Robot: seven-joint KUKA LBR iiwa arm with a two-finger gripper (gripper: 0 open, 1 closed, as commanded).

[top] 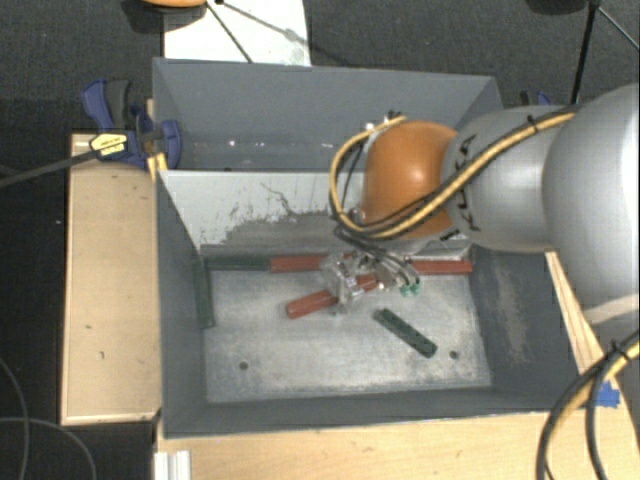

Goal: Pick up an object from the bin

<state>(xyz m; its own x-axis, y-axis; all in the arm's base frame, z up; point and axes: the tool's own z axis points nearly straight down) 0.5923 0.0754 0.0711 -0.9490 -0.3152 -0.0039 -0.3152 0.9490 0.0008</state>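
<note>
Though I cannot tell how open the pincer (350,285) is, a red stick (308,306) lies right under its tip.

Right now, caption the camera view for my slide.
KUKA gripper low over the middle part of a red stick in the bin, a dark green stick lying nearby.

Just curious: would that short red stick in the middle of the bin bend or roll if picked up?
The red stick looks straight and bar-like, so probably stiff, and likelier to slide than roll. It is thin, so probably light. The pincer sits near the stick's middle, so it may stay fairly level when lifted.
</note>
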